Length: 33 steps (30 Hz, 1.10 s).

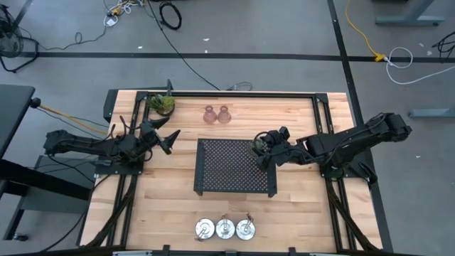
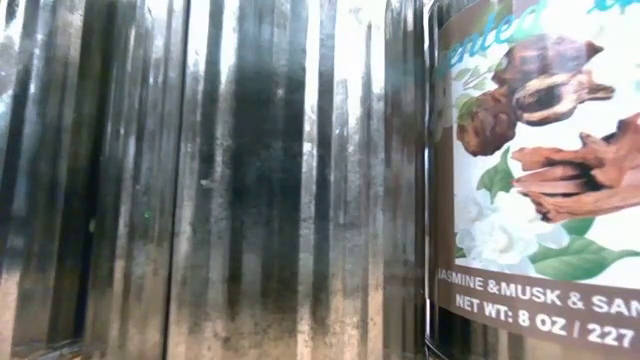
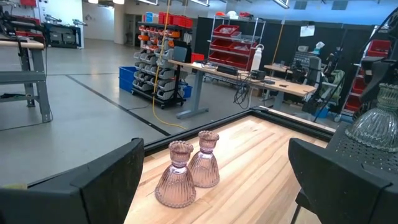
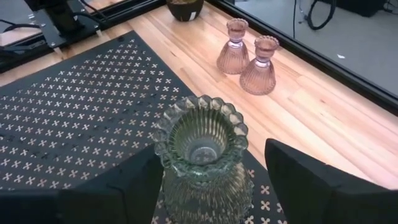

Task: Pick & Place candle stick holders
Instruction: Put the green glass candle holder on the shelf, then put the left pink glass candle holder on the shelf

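Green glass holder (image 4: 202,155) upright on tray (image 4: 68,118) corner, R gripper (image 4: 211,186) fingers apart around it, ungripped; I'd judge it fragile, slick, best taken at neck; L gripper (image 1: 165,136) open beside tray.

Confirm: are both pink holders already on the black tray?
No. Both pink holders stand on bare wood beyond the black tray; only the green holder is on it.
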Tool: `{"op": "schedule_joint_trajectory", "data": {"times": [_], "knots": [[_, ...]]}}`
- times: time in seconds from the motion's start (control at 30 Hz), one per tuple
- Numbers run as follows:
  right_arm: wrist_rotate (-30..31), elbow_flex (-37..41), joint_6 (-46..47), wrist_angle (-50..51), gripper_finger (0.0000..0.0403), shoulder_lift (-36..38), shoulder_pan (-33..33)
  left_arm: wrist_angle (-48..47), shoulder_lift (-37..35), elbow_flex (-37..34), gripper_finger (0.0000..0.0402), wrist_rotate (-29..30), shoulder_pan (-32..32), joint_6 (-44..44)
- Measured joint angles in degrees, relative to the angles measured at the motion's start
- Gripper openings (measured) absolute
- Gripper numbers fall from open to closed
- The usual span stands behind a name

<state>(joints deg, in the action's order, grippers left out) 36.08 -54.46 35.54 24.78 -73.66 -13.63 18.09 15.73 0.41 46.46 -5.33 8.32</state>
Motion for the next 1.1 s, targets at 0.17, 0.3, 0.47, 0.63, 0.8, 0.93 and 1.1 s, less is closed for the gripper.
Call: {"op": "schedule_joint_trajectory", "data": {"times": [0.17, 0.3, 0.47, 0.63, 0.8, 0.93, 1.1], "knots": [[0.5, 0.0, -0.5, -0.3, 0.0278, 0.7, 0.1, 0.1, 0.0, 0.0, 0.0399, 0.0, 0.0, 0.0], [0.5, 0.0, -1.1, -0.4, 0.0279, 1.4, 0.2, 1.0, 0.0, 0.0, 0.0399, 0.0, 0.0, 0.0], [0.5, 0.0, -3.4, -2.6, 0.0279, 2.9, 0.2, 4.3, 0.0, 0.0, 0.0399, -0.1, 0.0, 2.9], [-1.0, 0.0, -3.5, -2.9, 0.0279, 4.0, 0.2, 8.4, 0.0, 0.0, 0.0399, -0.2, 0.0, 3.1], [1.0, 0.0, -4.5, -4.6, 0.0279, 5.9, 0.5, 13.6, 0.0, 0.0, 0.0399, 2.9, 0.0, 3.5], [2.1, 0.0, -6.1, -6.6, 0.0279, 9.2, 1.9, 14.8, 0.0, 0.0, 0.0399, 6.2, 0.0, 9.7], [2.3, 0.0, -6.3, -6.3, 0.0279, 13.6, 4.7, 12.4, 0.1, 0.0, 0.0399, 10.7, 0.0, 10.6]]}}
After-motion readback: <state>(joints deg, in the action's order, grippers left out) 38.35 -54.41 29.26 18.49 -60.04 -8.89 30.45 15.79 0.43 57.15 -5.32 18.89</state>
